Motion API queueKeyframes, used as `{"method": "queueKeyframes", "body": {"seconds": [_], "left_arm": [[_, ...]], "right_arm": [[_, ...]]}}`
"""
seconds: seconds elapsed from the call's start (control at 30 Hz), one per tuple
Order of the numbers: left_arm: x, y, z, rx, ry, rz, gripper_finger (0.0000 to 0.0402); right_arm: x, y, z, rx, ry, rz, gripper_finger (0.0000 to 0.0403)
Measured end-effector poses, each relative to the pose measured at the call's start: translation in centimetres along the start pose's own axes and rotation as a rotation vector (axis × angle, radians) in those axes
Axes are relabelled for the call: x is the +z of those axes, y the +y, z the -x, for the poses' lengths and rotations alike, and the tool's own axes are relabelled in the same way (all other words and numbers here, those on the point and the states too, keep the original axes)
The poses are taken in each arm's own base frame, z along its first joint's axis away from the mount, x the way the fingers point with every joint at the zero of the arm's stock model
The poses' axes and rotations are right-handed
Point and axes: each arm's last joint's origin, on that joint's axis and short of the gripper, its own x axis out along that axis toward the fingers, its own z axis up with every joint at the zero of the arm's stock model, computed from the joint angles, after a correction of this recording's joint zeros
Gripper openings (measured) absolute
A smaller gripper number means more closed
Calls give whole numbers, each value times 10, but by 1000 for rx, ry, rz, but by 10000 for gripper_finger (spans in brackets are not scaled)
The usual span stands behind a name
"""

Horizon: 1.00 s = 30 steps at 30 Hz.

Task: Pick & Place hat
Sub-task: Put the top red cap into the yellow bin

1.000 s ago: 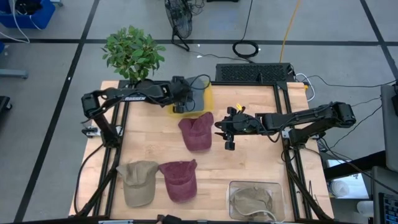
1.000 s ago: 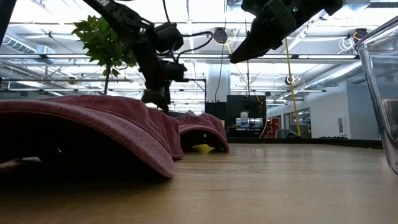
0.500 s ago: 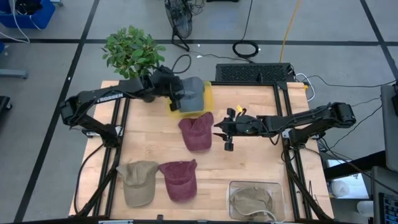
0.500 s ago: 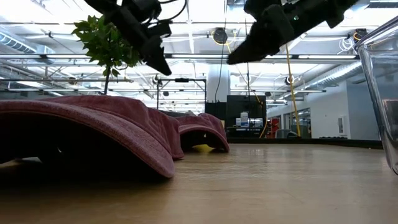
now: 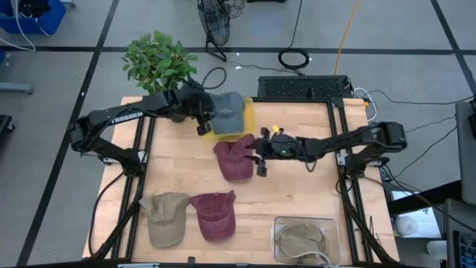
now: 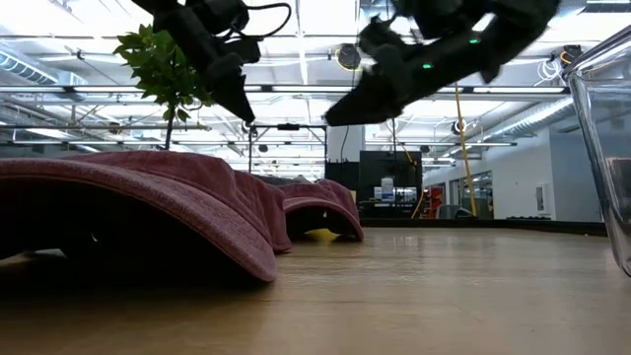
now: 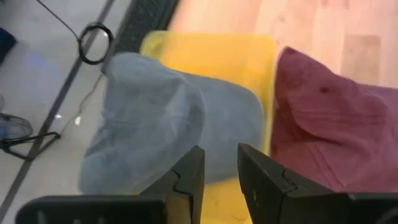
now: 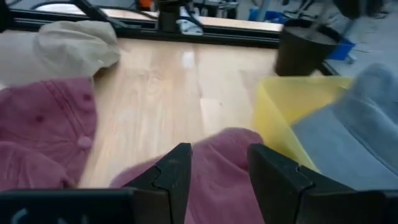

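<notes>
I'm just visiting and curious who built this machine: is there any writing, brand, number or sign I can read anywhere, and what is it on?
"TROSSEN": white letters on the left arm in the high view.
Nothing readable on the hats, the yellow bin or the right arm.

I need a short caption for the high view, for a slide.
Left gripper beside the grey hat in the yellow bin; right gripper over a red hat.

Grey hat point(image 5: 229, 112) in yellow bin point(image 5: 245, 126), maroon hat point(image 5: 234, 158) beside it mid-table
</notes>
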Motion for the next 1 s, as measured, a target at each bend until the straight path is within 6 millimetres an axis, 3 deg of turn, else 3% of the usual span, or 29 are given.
{"method": "queueKeyframes", "body": {"seconds": [0.3, 0.67, 1.0], "left_arm": [[-15, -5, 29, -6, -74, -3, 93], [-36, -14, 68, 4, -331, -33, 93], [-38, -16, 73, -17, -346, -13, 93]], "right_arm": [[4, 0, -51, 32, 186, 57, 141], [-15, -9, -59, 87, 267, 31, 142], [-32, -9, -73, 108, 270, 32, 142]]}}
